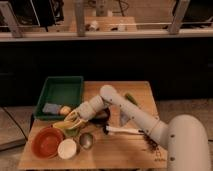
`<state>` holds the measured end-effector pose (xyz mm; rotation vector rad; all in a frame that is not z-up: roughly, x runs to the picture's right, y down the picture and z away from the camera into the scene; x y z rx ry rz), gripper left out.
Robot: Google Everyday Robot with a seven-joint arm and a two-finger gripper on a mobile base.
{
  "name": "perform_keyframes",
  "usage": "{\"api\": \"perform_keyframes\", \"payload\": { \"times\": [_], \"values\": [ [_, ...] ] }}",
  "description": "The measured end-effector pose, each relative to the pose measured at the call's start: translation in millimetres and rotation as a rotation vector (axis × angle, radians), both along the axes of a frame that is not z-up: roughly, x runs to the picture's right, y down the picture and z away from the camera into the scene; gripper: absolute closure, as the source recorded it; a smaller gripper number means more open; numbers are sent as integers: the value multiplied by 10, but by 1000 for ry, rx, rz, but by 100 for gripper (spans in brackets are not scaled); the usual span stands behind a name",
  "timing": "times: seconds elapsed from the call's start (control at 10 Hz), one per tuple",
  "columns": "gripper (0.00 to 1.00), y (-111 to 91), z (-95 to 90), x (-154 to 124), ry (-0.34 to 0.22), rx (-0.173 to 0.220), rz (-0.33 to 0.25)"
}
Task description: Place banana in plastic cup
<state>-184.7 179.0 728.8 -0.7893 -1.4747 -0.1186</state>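
claw (71,120): low over the front-left part of the worktop, just right of the green tray's front edge; cannot tell how it is set
arm (131,114): white, runs from the robot body at lower right, elbow near the worktop centre, forearm angled down-left to the claw
banana (66,125): small, curved, yellow; right at the claw, just above the orange bowl's far rim; cannot tell if it is gripped or just touching
plastic cup (86,140): grey, shiny, standing on the worktop just right of the white bowl, below and right of the claw; banana is not in it
orange bowl (46,142): front-left corner of the worktop, just below the banana
white bowl (67,148): touching or just beside the orange bowl on its right
green tray (62,93): back-left of the worktop, holds 1 grey-blue block (50,108) and 1 round yellowish ball (65,110) near its front wall
white utensil (124,130): lies flat right of the cup, under the arm
green item (131,99): right of the elbow, too small to identify
worktop (115,152): wooden, light brown
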Motion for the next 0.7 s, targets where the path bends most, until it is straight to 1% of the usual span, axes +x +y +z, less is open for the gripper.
{"api": "perform_keyframes", "payload": {
  "times": [0.3, 0.7],
  "values": [
    [20, 2, 15, -25, -12, -3, 0],
    [20, -2, 8, -6, -14, 1, 3]
  ]
}}
